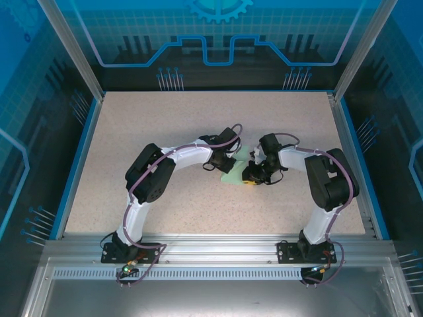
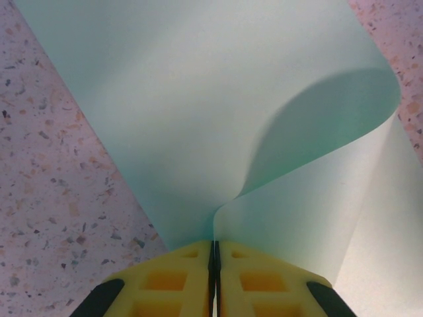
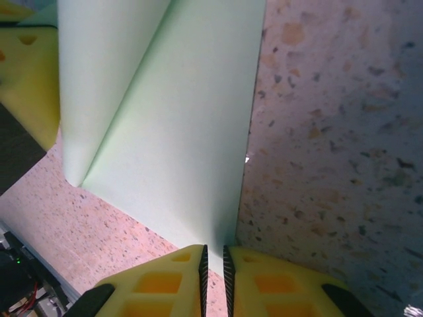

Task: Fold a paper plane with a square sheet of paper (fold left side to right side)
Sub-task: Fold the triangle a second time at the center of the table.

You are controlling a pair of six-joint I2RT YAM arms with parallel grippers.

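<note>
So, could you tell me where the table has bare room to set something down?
Bare table runs along the far rim, and in the near-left corner outside the left arm. The middle is crowded: the left claw pinches the sheet of paper and the right claw is at its edge.

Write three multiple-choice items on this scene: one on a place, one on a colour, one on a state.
1. Where is the sheet of paper?
A. In the middle of the table, between the left tool and the right tool
B. At the far left corner
C. Hanging off the near edge

2. What colour is the sheet of paper?
A. Red
B. Black
C. Pale mint green

3. What is the left tool doing?
A. Standing wide open
B. Shut on the sheet of paper
C. Shut on a pen

Key: 1 A, the top view shows it between both arms' tips. 2 C, every view shows that tint. 3 B, its wrist view shows the sheet pinched in closed jaws.
</note>
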